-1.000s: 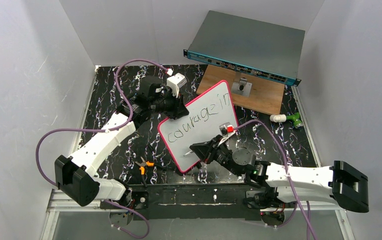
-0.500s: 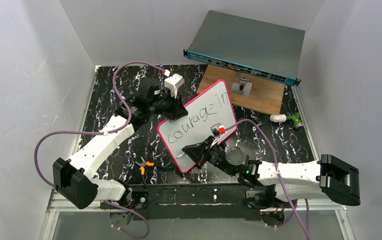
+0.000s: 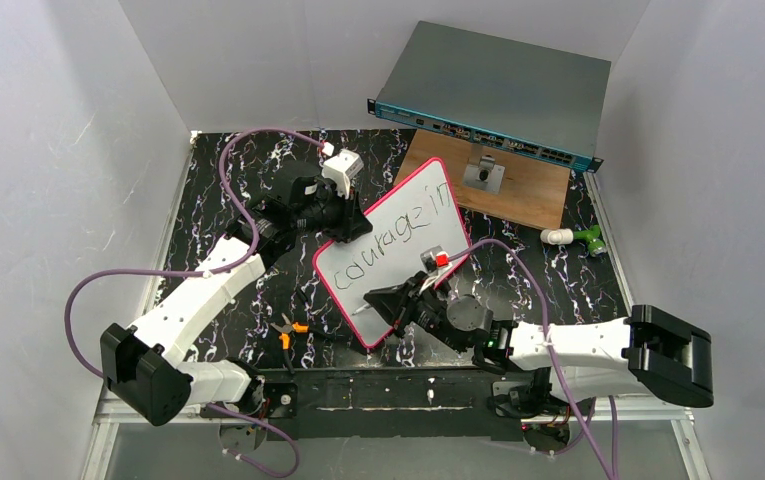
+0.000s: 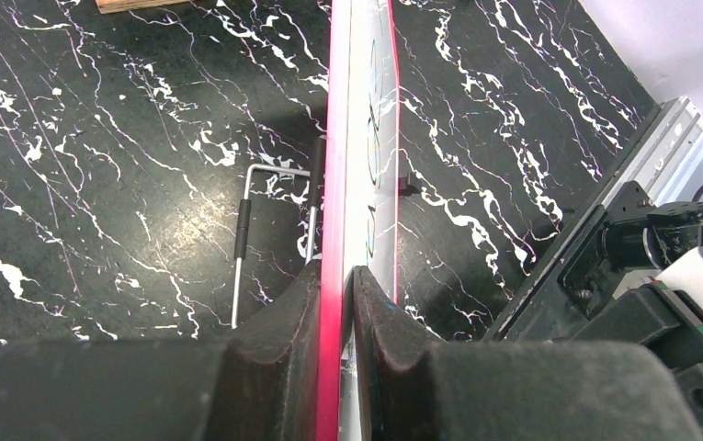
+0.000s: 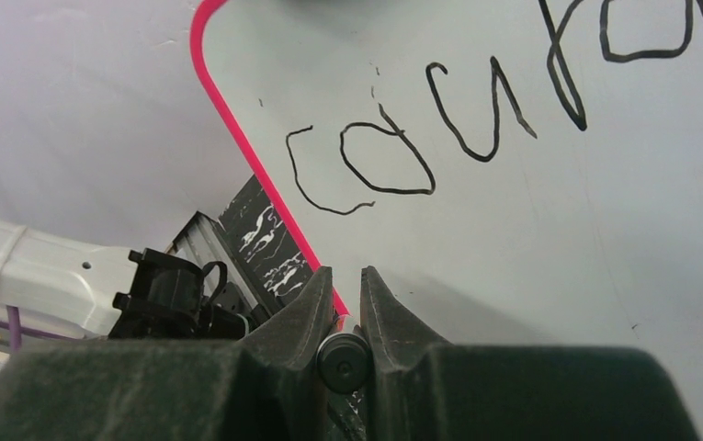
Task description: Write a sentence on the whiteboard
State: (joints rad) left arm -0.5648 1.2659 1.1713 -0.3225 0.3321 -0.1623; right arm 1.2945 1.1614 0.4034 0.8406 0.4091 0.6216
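Observation:
The whiteboard [image 3: 398, 250], white with a pink-red frame, is held tilted above the black marbled table. The sentence [image 3: 390, 237] reads "courage in", in one slanted line. My left gripper [image 3: 350, 226] is shut on the board's upper-left edge; in the left wrist view the board [image 4: 366, 138] is edge-on between the jaws of that gripper [image 4: 347, 276]. My right gripper [image 3: 376, 303] is shut on a marker [image 5: 343, 361] at the board's lower-left part, below the "c" [image 5: 315, 175]. The marker's tip is hidden.
A grey-teal network switch [image 3: 493, 95] rests at the back on a wooden board [image 3: 518, 195] with a small metal part [image 3: 483, 172]. Orange-handled pliers [image 3: 288, 330] lie near the front. A green-white object [image 3: 578, 237] lies at right. A bent metal rod [image 4: 240, 239] lies under the whiteboard.
My right gripper has moved slightly left with the marker, at the board's lower-left part. The left arm and board have shifted slightly left. The writing is unchanged.

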